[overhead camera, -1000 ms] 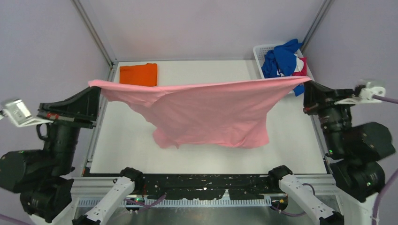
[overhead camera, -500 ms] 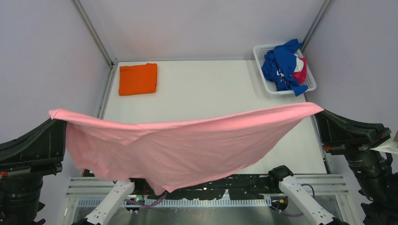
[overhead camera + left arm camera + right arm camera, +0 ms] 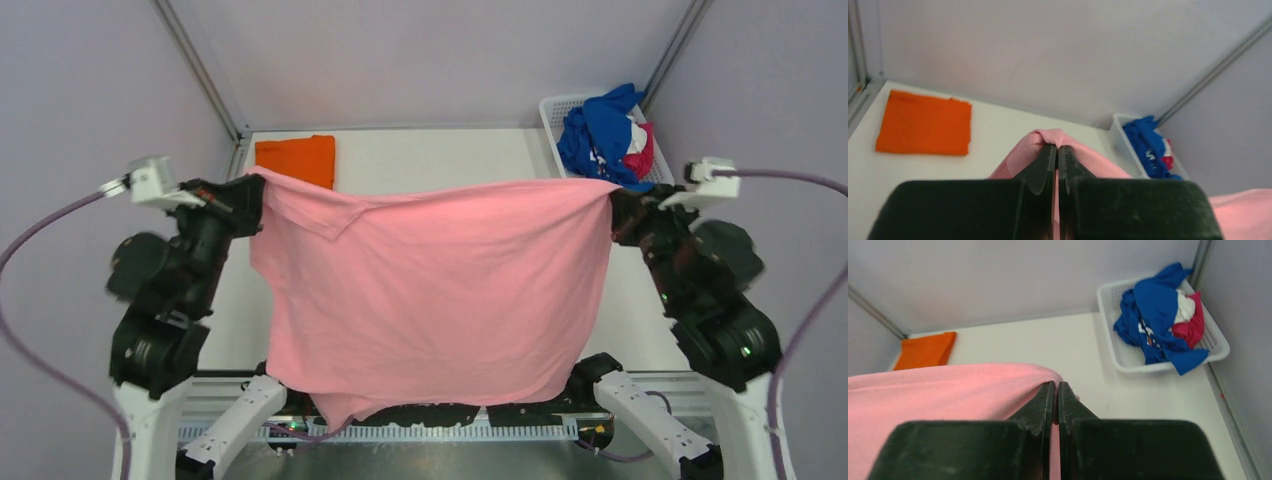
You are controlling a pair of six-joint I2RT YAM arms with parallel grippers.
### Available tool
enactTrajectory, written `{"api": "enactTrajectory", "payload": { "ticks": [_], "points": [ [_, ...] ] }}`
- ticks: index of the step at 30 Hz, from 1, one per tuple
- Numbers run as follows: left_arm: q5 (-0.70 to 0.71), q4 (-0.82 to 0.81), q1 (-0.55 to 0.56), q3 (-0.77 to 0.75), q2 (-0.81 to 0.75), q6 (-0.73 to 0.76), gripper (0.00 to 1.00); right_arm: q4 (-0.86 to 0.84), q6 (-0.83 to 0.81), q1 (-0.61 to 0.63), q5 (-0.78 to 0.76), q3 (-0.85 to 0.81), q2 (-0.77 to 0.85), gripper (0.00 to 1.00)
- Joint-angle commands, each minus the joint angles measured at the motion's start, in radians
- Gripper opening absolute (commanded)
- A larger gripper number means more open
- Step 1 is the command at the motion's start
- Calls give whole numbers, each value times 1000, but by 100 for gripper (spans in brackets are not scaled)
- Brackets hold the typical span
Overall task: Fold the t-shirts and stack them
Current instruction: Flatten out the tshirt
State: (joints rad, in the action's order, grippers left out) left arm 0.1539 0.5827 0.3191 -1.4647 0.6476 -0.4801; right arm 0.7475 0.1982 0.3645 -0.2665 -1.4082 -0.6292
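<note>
**Pink tee (image 3: 430,290) held up like a curtain**
It hangs in the air over the near side of the table (image 3: 440,160). The left gripper (image 3: 248,193) is pinched tight on one top corner and the right gripper (image 3: 613,207) on the other. A moment ago it was pulled wide and sagging; now it hangs smooth. I think it is ready to lay down and fold. The orange tee (image 3: 295,160) lies folded far left, and more tees wait in the basket (image 3: 553,108).

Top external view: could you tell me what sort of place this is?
Probably a lab robot cell: plain grey walls with metal posts enclose a white table, where a left arm and right arm hold up a pink t-shirt.
</note>
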Motion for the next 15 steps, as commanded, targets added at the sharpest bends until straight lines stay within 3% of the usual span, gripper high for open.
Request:
{"api": "enactTrajectory", "payload": {
  "ticks": [1,3,6,9,11,12,13,15],
  "points": [
    [200,-91,-5,158,199,15,0,-107,34,-4,-251,124,-211,5],
    [240,-112,-8,179,339,23,0,-157,40,-12,-299,166,-323,5],
    [239,-101,-29,130,599,20,0,-228,42,-66,-247,189,-544,5],
    [164,-56,-61,-8,926,1,0,-344,50,-117,-184,182,-742,6],
    [53,10,-90,-161,1127,-5,0,-403,65,-151,-127,135,-906,13],
    [4,49,-107,-271,1225,-15,16,-414,68,-161,-92,73,-1013,20],
    [-51,103,-120,-376,1312,-23,39,-400,71,-173,-67,27,-1070,42],
    [-137,219,-138,-597,1450,-45,73,-334,68,-176,-70,-110,-1204,67]
  ]
}}
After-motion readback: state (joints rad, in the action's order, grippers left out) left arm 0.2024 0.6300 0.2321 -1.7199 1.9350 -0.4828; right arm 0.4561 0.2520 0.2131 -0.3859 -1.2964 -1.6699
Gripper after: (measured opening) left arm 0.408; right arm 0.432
